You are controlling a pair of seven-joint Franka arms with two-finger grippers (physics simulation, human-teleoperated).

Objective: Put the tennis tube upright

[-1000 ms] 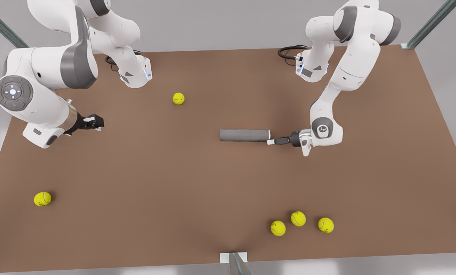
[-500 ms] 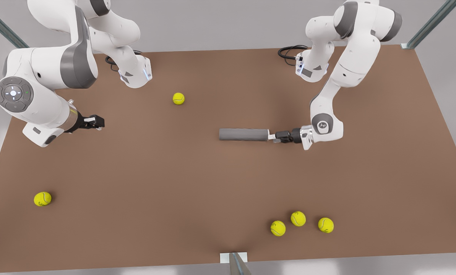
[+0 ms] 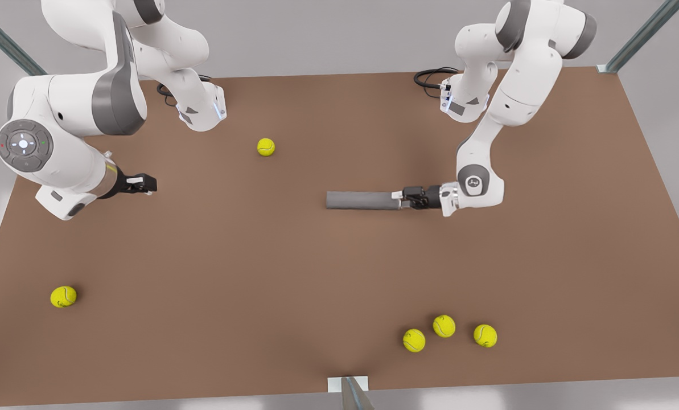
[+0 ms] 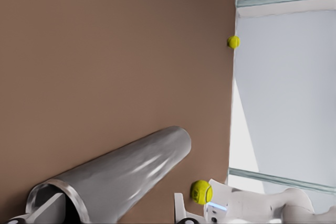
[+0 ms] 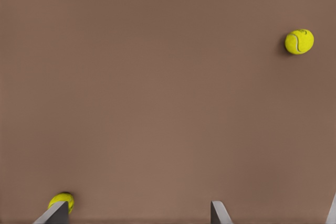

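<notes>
1 grey tennis tube [image 3: 363,200] lies flat mid-table [image 3: 316,273]. at its 3 o'clock end the left gripper [image 3: 400,199] has 1 finger inside the rim, jaws seemingly closing on the thin wall. likely light, stiff, slippery. the right gripper [image 3: 145,184] waits, jaws open.
</notes>
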